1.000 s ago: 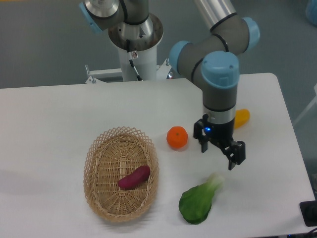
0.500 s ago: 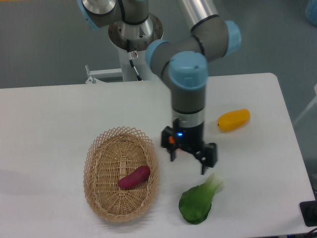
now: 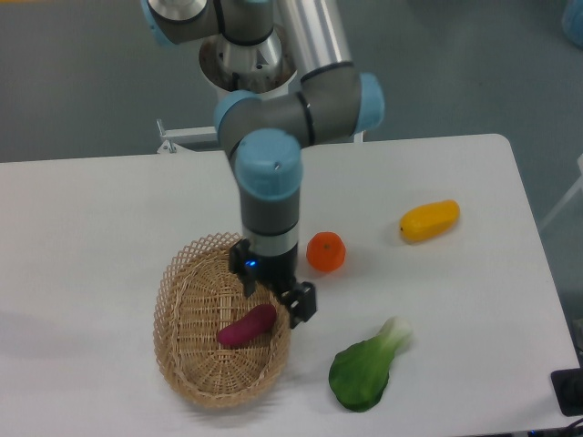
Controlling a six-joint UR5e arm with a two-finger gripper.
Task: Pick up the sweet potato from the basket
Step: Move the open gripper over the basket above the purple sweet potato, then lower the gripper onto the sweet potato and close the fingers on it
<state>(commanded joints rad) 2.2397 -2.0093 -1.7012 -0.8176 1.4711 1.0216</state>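
Table [image 3: 109, 218]: white top with a rounded far-right corner, filling most of the view.
Room: grey floor behind the table; the arm's white pedestal [image 3: 248, 86] stands at the far edge.
Basket [image 3: 182, 364]: oval tan wicker, left of centre near the front.
Sweet potato [image 3: 247, 325]: magenta, lying tilted inside the basket, right of its middle.
Gripper [image 3: 276, 294]: pointing down over the basket's right rim, just above and right of the sweet potato; fingers spread apart, nothing between them.
Orange [image 3: 325, 252]: on the table just right of the gripper.
Yellow vegetable [image 3: 429, 219]: well to the right, lying flat.
Greens [image 3: 366, 368]: leafy bunch at the front, right of the basket.
Hidden: the arm covers part of the basket's far-right rim; whether a fingertip touches the wicker cannot be told.
Cut off: dark object [image 3: 569, 391] at the lower right edge, blue shape at the upper right corner.
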